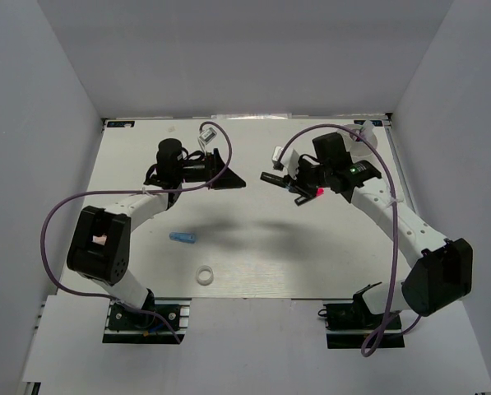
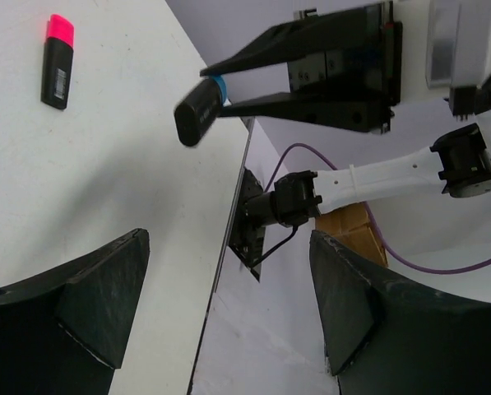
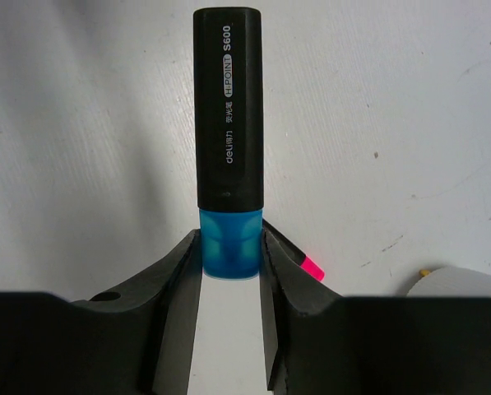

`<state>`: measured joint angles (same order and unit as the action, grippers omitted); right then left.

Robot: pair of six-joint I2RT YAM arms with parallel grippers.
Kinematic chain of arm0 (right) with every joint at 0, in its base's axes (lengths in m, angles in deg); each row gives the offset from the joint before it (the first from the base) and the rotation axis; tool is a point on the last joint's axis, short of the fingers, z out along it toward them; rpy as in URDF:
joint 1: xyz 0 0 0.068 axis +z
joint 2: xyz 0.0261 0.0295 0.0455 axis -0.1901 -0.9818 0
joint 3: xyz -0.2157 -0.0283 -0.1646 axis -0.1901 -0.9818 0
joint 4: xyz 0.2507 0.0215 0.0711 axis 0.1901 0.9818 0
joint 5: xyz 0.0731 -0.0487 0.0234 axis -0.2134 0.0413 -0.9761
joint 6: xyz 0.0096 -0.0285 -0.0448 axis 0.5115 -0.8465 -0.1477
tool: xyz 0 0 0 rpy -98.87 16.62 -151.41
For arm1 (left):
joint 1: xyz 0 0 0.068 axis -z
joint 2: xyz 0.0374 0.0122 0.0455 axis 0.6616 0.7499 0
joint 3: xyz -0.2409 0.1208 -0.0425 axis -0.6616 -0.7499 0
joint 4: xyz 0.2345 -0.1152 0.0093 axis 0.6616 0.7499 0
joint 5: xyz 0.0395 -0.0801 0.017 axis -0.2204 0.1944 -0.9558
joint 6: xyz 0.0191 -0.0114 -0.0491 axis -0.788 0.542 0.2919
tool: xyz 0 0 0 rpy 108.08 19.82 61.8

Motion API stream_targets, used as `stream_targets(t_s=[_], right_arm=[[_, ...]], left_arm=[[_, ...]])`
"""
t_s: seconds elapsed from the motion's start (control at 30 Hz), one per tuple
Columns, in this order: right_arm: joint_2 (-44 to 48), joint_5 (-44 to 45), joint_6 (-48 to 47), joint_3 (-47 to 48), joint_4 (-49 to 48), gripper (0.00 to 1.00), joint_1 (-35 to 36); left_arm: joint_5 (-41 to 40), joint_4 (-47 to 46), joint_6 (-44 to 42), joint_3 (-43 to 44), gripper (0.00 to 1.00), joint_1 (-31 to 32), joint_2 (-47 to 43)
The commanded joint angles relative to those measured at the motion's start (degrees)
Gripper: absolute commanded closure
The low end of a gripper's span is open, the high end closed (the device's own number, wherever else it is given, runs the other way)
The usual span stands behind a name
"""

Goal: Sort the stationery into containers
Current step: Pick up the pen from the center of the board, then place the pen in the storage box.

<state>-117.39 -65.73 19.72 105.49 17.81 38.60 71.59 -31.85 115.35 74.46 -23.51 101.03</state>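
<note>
1. Right claw (image 3: 230, 247) pinches the blue-capped marker (image 3: 229, 107) by its cap only; the black body juts up the centre of frame, above the table (image 3: 409, 123).
2. Left claw (image 2: 229, 247) is spread wide and empty, facing that marker.
3. Pink-capped marker (image 2: 57, 62) lies on the table, upper left of the left wrist view.
4. Risk: the grip is cap-end only, so the marker may pivot or slip out on a quick swing.
5. Risk: the claws are near each other, so a misjudged approach could knock it loose.

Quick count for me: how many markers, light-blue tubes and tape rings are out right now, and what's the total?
Markers: 2, the blue-capped marker clamped in the right gripper and the pink-capped marker lying free
Light-blue tube: 1
White tape ring: 1
Total: 4
</note>
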Motion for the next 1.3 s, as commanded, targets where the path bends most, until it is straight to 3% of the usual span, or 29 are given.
stream_targets(t_s=[0.0, 0.13, 0.53, 1.0, 1.27], right_arm=[[0.6, -0.8, -1.7, 0.8, 0.2, 1.0, 2.0], [0.2, 0.0, -1.6, 1.7, 0.2, 1.0, 3.6], [-1.0, 1.8, -1.9, 2.8, -0.3, 1.0, 8.1], [-3.5, 4.7, -1.5, 4.7, -2.3, 1.0, 11.9], [-3.9, 6.4, 0.8, 6.1, -4.6, 1.0, 12.4]], left_arm=[[-1.5, 1.9, -0.4, 2.3, 0.13, -0.2, 0.1], [-3.0, 6.5, -4.4, 3.6, 0.15, 0.5, 0.7], [-3.8, 8.0, -5.0, 3.7, 0.21, 1.1, 2.6], [-2.4, 5.1, -3.9, 1.3, 0.58, 1.1, 1.4], [-0.5, 1.5, -0.4, 0.1, 0.91, 1.1, 1.3]])
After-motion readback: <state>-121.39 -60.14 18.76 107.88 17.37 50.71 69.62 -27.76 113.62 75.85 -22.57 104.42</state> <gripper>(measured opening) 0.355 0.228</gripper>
